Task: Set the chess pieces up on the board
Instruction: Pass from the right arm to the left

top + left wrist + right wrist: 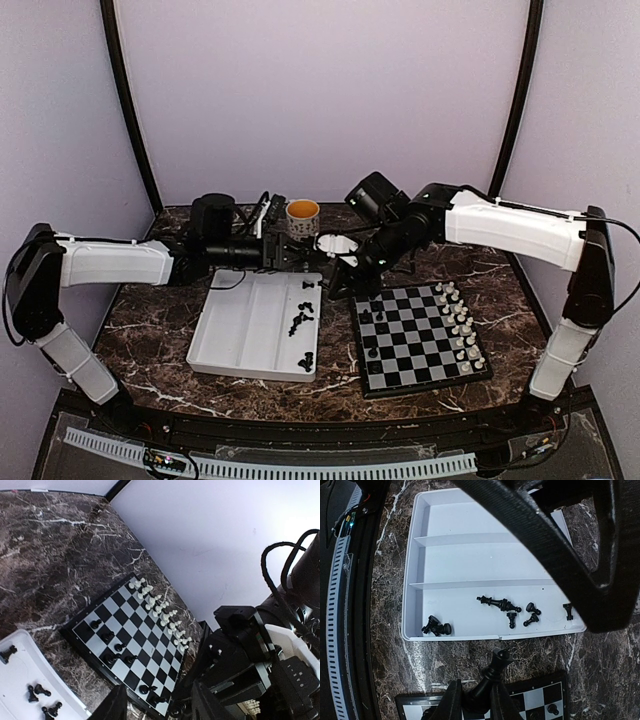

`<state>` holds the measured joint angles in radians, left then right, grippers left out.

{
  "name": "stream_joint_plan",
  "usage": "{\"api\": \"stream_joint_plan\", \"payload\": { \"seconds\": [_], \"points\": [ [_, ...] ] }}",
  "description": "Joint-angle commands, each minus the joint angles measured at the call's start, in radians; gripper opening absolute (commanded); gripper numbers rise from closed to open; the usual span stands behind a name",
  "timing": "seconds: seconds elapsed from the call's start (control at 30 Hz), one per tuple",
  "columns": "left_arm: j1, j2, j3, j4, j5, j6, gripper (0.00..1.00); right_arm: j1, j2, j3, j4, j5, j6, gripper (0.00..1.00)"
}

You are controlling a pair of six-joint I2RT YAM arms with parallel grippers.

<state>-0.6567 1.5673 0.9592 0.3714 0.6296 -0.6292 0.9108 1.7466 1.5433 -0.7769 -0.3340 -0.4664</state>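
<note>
The board (pixel 420 335) lies right of centre, with white pieces (pixel 455 318) in two rows along its right side and several black pieces (pixel 370 335) on its left side. It also shows in the left wrist view (pixel 135 625). My right gripper (pixel 345 283) hangs over the board's far left corner, shut on the base of a tall black piece (pixel 496 672). The board's corner (pixel 540 695) lies under it. Several black pieces (pixel 502 604) lie loose in the white tray (pixel 470 555). My left gripper (pixel 160 710) is open and empty, held above the tray's far edge (pixel 290 255).
The white compartmented tray (pixel 240 330) sits left of the board. A yellow-and-white mug (pixel 303 213) stands at the back centre. The two grippers are close together. Dark marble table (pixel 500 280) surrounds everything.
</note>
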Motion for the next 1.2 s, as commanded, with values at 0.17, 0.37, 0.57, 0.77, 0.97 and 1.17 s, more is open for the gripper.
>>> {"api": "stream_joint_plan", "payload": {
  "seconds": [0.17, 0.37, 0.57, 0.77, 0.97, 1.17],
  "points": [
    [-0.027, 0.029, 0.001, 0.056, 0.096, -0.127, 0.45, -0.013, -0.001, -0.007, 0.061, 0.002, 0.024, 0.13],
    [-0.052, 0.068, 0.013, 0.087, 0.132, -0.167, 0.41, -0.013, 0.006, 0.006, 0.064, 0.015, 0.034, 0.13],
    [-0.057, 0.079, 0.008, 0.11, 0.138, -0.187, 0.33, -0.013, 0.009, 0.006, 0.068, 0.034, 0.041, 0.13],
    [-0.056, 0.09, 0.001, 0.15, 0.155, -0.208, 0.21, -0.013, 0.013, 0.005, 0.068, 0.035, 0.045, 0.14],
    [-0.056, 0.098, 0.007, 0.16, 0.163, -0.211, 0.12, -0.013, 0.014, 0.005, 0.07, 0.034, 0.044, 0.14],
    [-0.056, 0.093, 0.036, 0.105, 0.14, -0.175, 0.08, -0.028, -0.025, -0.008, 0.046, 0.06, 0.052, 0.35]
  ]
}}
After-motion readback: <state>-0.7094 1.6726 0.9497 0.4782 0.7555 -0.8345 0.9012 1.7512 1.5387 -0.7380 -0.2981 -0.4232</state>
